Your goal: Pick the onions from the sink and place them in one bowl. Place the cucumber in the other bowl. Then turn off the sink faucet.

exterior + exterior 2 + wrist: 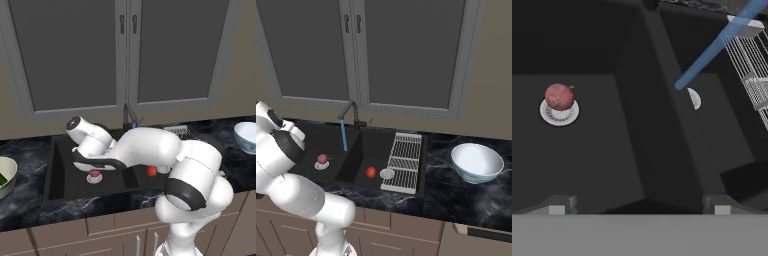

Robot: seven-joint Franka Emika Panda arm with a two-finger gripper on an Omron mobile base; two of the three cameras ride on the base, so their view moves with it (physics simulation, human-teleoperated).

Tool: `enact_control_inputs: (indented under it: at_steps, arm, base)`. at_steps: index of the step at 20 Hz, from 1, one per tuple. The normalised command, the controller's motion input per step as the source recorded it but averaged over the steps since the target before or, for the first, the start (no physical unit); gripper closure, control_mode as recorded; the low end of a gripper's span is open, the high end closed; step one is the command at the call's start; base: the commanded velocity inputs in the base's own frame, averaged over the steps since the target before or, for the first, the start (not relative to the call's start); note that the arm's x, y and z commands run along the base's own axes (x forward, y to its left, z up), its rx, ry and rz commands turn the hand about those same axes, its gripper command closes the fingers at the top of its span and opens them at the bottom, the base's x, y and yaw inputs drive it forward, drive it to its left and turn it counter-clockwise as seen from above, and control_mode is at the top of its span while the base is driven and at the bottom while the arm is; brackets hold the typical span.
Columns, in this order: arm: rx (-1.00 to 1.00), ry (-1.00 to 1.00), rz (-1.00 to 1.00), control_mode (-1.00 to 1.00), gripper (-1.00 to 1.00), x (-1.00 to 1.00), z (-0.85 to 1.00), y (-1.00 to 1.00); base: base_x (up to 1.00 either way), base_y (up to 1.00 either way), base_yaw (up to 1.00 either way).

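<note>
Left base view: the white arm reaches over the black double-basin sink [65,175] set in the dark marbled desk [20,210]; the dull pinkish-red onion [94,173] sits on the left basin's drain, just under the forearm, and the bright red-orange onion [151,171] peeks out in the other basin beside the arm. The wide cream bowl [6,172] at the left edge already shows something dark green inside, likely the cucumber [3,180], so I judge that step done. The small white-bluish bowl [246,136] stands far right, well apart from the sink. Right base view: the same white-bluish bowl [476,162] looks empty, both onions [322,159] [371,172] lie in the basins, and the blue water stream [344,135] runs from the dark faucet [351,112], so both onions and the faucet are left. A silver wire rack [404,162] lies over the right side of the sink. Hand view: the fingers [639,205] stand wide apart with nothing between them, hovering above the centre divider; the pinkish onion [559,96] on its silver drain disc [559,114] lies beyond the left finger, straight above it in the picture, not between them, well apart. The next move probably needs a shift toward that onion before descending.
</note>
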Motion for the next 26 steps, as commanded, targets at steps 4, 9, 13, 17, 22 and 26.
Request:
enact_control_inputs:
  at_steps: [4,9,13,17,22,26]
  arm:
    - [0.12,-0.19,0.17,-1.0,-1.0,0.11,-0.27,-0.04]
    - [0.16,-0.1,0.14,-1.0,-1.0,0.26,-0.18,-0.06]
    - [0.18,-0.03,0.12,-1.0,-1.0,0.36,-0.15,0.0]
    - [0.14,-0.08,0.09,-1.0,-1.0,0.2,-0.26,0.0]
    - [0.1,-0.02,0.08,-1.0,-1.0,0.14,-0.23,-0.01]
    - [0.05,0.0,0.06,-1.0,-1.0,0.15,-0.2,-0.07]
  base:
    - [0.0,0.0,0.0]
    - [0.0,0.0,0.0]
    - [0.0,0.0,0.0]
    - [0.0,0.0,0.0]
    - [0.0,0.0,0.0]
    - [0.0,0.0,0.0]
